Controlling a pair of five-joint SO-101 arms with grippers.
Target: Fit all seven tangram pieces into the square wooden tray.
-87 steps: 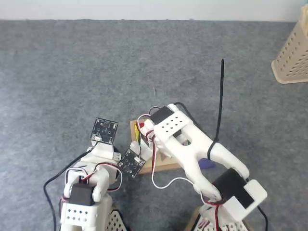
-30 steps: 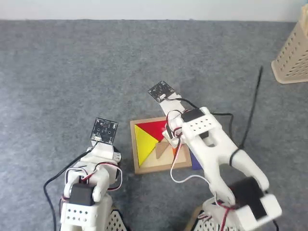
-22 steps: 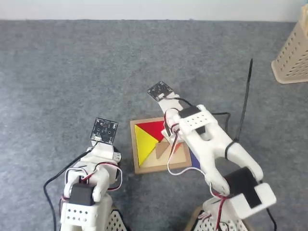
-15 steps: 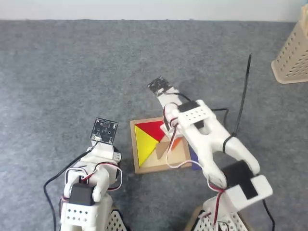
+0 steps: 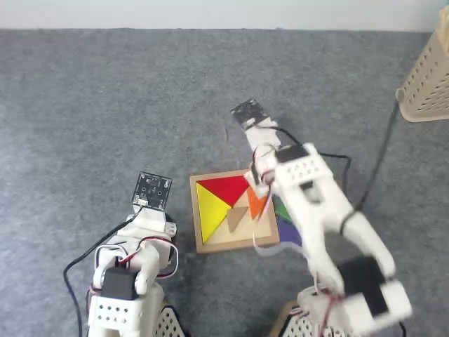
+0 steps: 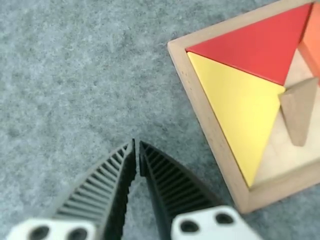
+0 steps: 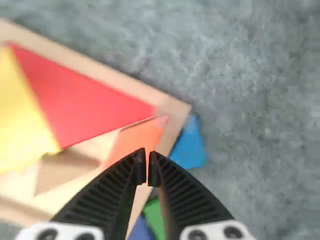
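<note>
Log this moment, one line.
left gripper shut | right gripper shut over orange piece | red triangle, yellow triangle in tray | blue piece outside

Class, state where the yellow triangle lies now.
High view: the yellow triangle lies inside the wooden tray along its left wall, beside the red triangle.

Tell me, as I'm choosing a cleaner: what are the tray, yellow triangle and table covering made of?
Tray: unfinished pale wood, by its faint grain and matte rim. Yellow triangle: probably painted wood, with flat even colour and a slight sheen. Table covering: grey felt or short-pile carpet, judging by its fuzzy mottled fibres.
</note>
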